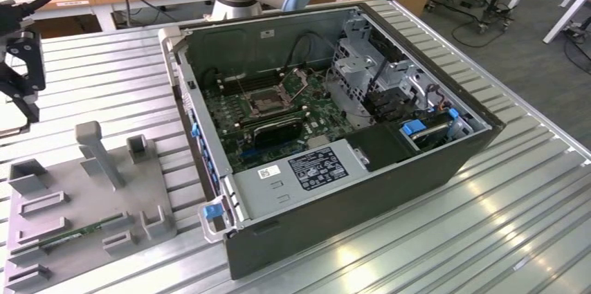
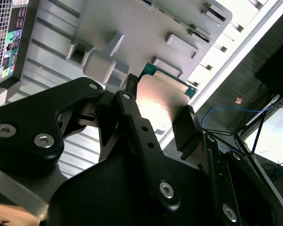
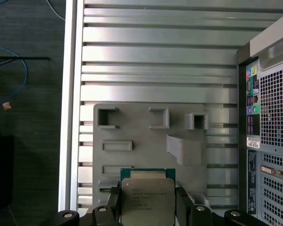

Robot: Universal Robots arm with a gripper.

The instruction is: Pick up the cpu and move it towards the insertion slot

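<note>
In both wrist views my gripper (image 3: 148, 203) (image 2: 161, 115) is shut on the cpu (image 3: 147, 195) (image 2: 159, 96), a flat square chip with a silvery-beige face and a green rim. One black finger (image 3: 114, 203) presses each side of it. The chip hangs above the grey tray (image 3: 146, 155). In the exterior view the gripper (image 1: 21, 97) is at the far left, over the tray's (image 1: 93, 200) back end. The insertion slot (image 1: 268, 100), a silver-framed square socket, lies on the green board inside the open computer case, well to the exterior view's right of the gripper.
The open computer case (image 1: 369, 190) lies on a slatted metal table (image 1: 461, 239). A green memory stick (image 1: 79, 232) rests in the tray among raised grey blocks (image 1: 97, 152). The case's rear panel (image 3: 269, 117) stands beside the tray. The table edge (image 3: 68, 117) borders dark floor.
</note>
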